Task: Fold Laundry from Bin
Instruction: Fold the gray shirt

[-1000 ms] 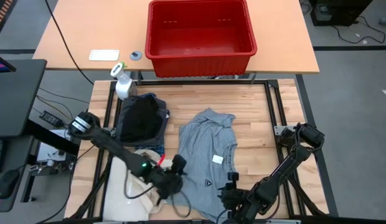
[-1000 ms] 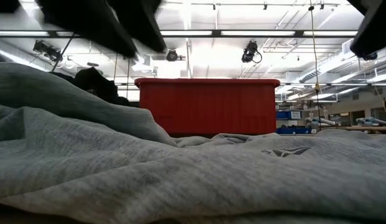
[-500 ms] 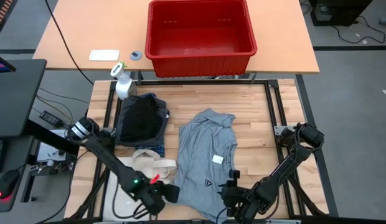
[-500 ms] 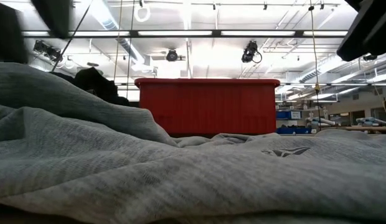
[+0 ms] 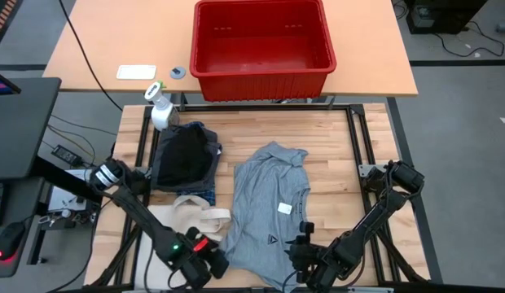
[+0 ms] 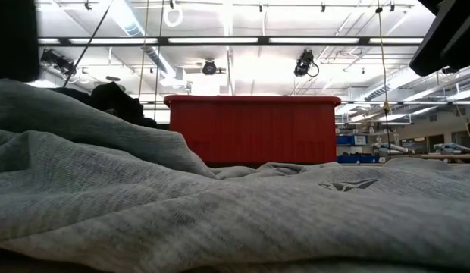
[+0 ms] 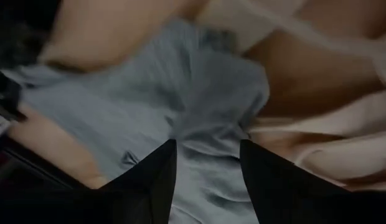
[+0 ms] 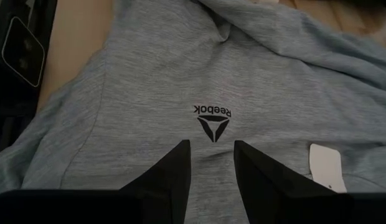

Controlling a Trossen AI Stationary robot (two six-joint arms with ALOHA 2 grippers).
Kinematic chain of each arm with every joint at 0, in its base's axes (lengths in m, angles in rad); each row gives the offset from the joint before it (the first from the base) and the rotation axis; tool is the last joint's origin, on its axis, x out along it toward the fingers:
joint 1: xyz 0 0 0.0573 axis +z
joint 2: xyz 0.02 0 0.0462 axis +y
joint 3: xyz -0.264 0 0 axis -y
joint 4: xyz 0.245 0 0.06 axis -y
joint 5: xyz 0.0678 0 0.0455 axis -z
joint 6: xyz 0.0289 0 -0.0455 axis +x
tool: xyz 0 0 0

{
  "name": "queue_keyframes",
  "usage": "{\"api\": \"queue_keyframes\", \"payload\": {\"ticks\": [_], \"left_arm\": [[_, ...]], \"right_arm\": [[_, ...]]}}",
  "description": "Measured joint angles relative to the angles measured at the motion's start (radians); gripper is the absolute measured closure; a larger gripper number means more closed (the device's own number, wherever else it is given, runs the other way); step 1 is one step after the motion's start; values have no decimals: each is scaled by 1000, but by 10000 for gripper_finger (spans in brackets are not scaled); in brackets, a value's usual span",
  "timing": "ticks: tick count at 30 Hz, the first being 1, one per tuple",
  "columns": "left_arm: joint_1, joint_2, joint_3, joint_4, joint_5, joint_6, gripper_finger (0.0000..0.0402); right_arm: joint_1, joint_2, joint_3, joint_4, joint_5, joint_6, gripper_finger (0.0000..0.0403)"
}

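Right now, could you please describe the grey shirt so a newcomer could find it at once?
Start at the red bin on the far table, then come to the wooden table in front of it. The grey shirt lies spread there, right of the black pile; only it carries a small black triangle logo.

Strip lights [image 6: 242, 40] line the ceiling above a grey floor [image 5: 464, 122].

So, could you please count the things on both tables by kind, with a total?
Garments: 2, a light grey cotton T-shirt and a black garment pile
Bins: 1, a large red plastic bin
Bags: 1, a cream canvas tote bag
Bottles: 1, a white spray bottle
Cards: 1, a white card
Total: 6
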Motion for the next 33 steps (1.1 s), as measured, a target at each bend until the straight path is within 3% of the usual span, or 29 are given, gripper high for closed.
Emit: {"api": "queue_keyframes", "payload": {"ticks": [8,15,25,29,33], "left_arm": [[-59,0,0,101,-2,-40,221],[-42,19,0,-24,-4,-46,221],[-12,20,0,-27,45,-17,224],[3,28,0,-26,100,-106,259],[10,60,0,-28,124,-280,347]], "right_arm": [[-7,0,0,-12,2,0,272],[-14,0,0,-9,2,0,272],[-14,0,0,-7,2,1,272],[-14,0,0,-7,2,2,272],[-14,0,0,-5,3,2,272]]}}
